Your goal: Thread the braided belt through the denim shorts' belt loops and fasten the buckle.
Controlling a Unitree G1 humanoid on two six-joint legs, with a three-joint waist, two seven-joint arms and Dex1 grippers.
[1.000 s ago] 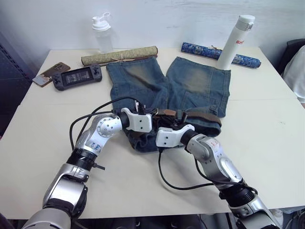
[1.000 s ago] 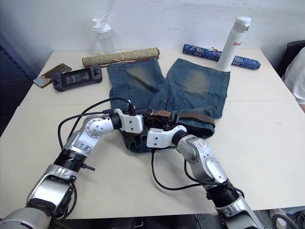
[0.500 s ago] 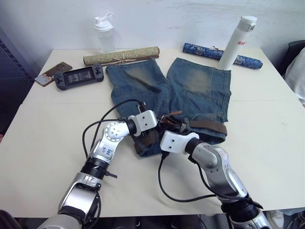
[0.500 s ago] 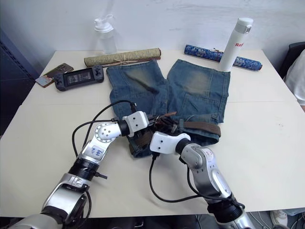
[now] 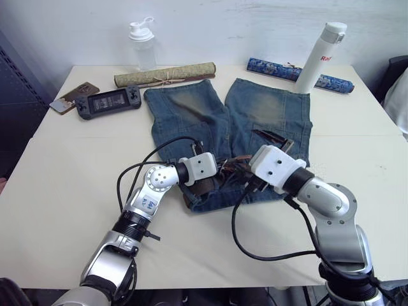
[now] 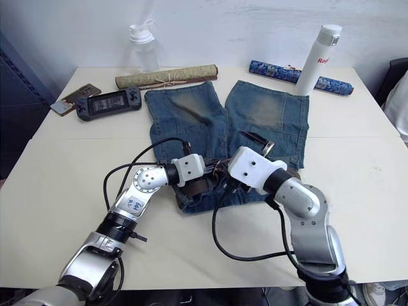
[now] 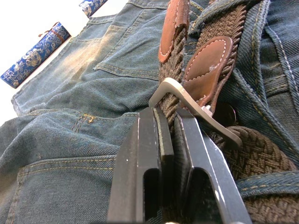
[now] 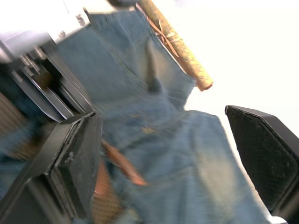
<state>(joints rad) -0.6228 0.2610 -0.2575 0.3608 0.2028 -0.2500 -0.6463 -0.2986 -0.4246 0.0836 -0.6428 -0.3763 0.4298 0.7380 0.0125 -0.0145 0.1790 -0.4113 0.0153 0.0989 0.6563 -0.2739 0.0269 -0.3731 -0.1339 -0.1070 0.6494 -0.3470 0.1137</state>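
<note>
The denim shorts [image 5: 261, 108] lie flat mid-table, legs pointing away from me. The braided belt [image 7: 233, 23] runs along their waistband at the near edge. My left gripper [image 7: 170, 116] is shut on the woven strap right beside the silver buckle [image 7: 180, 95], with two brown leather ends just beyond it. In the head views that gripper [image 5: 220, 173] sits at the waistband's middle. My right gripper [image 5: 275, 139] hovers open above the right leg, holding nothing. The arms cover the belt loops.
Along the far edge stand a clear shaker bottle [image 5: 141, 44], a rolled tan mat [image 5: 164, 74], a blue patterned roll [image 5: 296, 74] and a tall white bottle [image 5: 322, 56]. A game console [image 5: 108, 102] and a phone [image 5: 73, 95] lie at far left.
My right gripper has opened, let go at the waistband, and risen up and to the right over the shorts. The left gripper stays shut on the belt. The camera has shifted slightly.
</note>
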